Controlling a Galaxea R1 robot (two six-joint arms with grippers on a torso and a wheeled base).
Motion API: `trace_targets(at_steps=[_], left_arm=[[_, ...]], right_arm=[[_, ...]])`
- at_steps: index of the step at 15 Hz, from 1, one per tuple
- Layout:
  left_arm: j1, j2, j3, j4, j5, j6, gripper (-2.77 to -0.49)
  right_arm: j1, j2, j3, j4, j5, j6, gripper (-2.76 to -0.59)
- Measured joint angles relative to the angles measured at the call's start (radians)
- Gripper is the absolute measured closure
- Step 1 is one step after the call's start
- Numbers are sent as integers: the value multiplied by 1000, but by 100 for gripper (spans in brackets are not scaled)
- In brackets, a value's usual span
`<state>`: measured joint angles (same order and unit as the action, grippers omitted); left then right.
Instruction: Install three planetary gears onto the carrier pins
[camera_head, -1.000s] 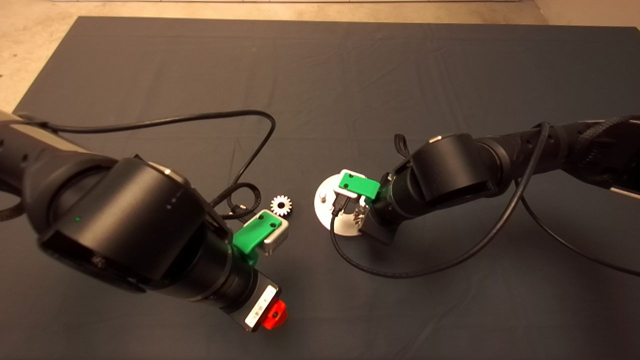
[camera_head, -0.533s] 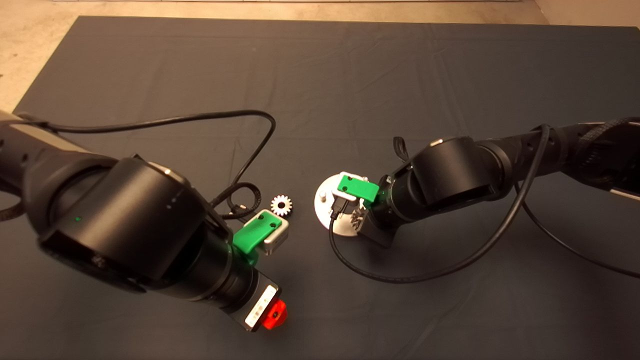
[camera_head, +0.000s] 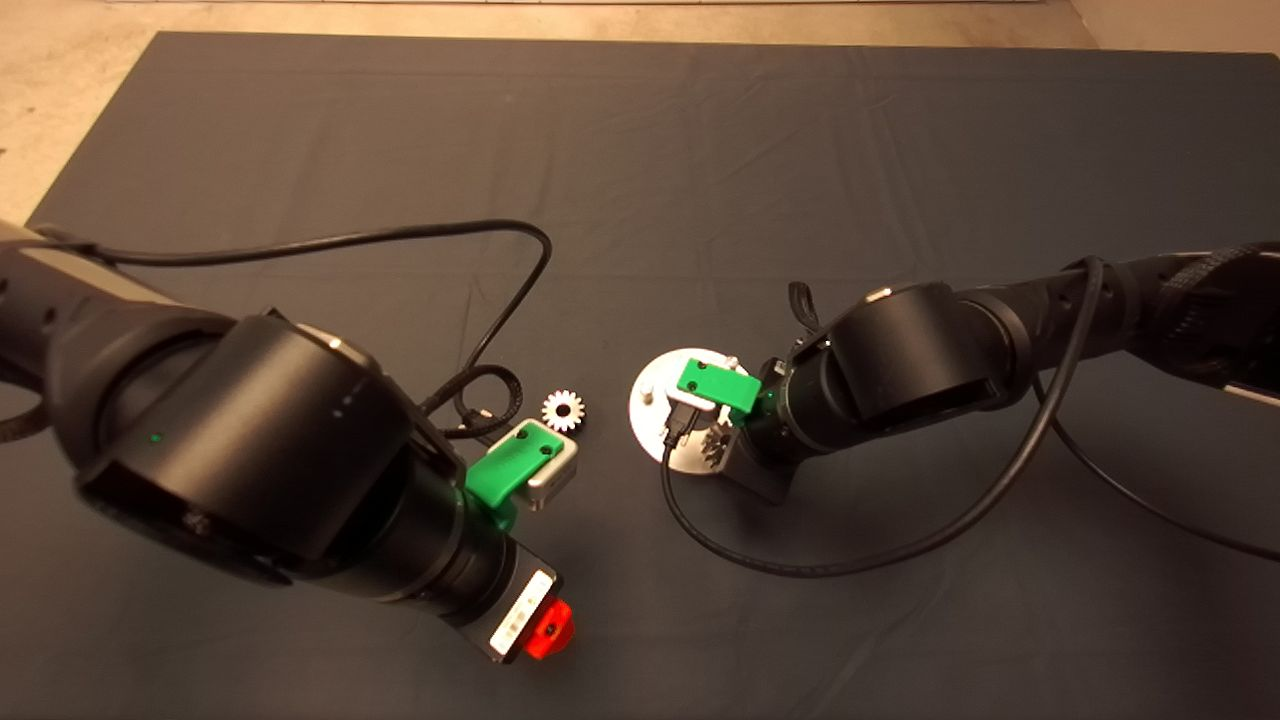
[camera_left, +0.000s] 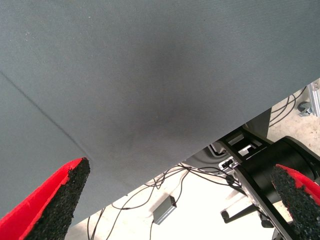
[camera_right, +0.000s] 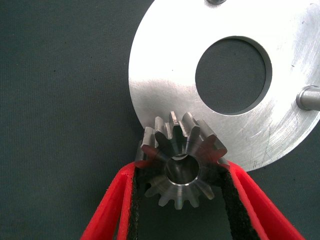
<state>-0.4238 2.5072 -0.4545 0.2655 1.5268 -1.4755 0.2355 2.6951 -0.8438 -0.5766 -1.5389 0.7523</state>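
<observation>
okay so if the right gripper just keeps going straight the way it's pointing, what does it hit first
Most likely the carrier disc. The right gripper, shut on a planetary gear, points down at the disc's rim, so the gear would probably touch first. How far above it hangs is unclear.

One planetary gear (camera_right: 180, 162), shiny steel with a centre hole, sat clamped in my right gripper (camera_right: 180, 200) over the rim of the silver disc (camera_right: 165, 75). Two carrier pins (camera_right: 309, 97) stood upright on it. Another gear (camera_head: 562, 410) lay flat on the counter, left of the disc.
</observation>
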Motion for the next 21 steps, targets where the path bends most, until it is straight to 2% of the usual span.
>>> trace_targets(at_steps=[3,10,12,19,21], left_arm=[[0,0,0,0,0,0,-264],[0,0,0,0,0,0,-264],[0,0,0,-1,0,0,-264],[0,0,0,-2,0,0,-264],[0,0,0,-3,0,0,-264]], right_arm=[[0,-5,1,0,6,0,-98],[-6,-7,-2,-12,10,-9,-98],[-28,-7,-20,-20,12,-23,-98],[-46,-4,-37,-31,14,-41,-100],[-53,-4,-40,-31,11,-43,-100]])
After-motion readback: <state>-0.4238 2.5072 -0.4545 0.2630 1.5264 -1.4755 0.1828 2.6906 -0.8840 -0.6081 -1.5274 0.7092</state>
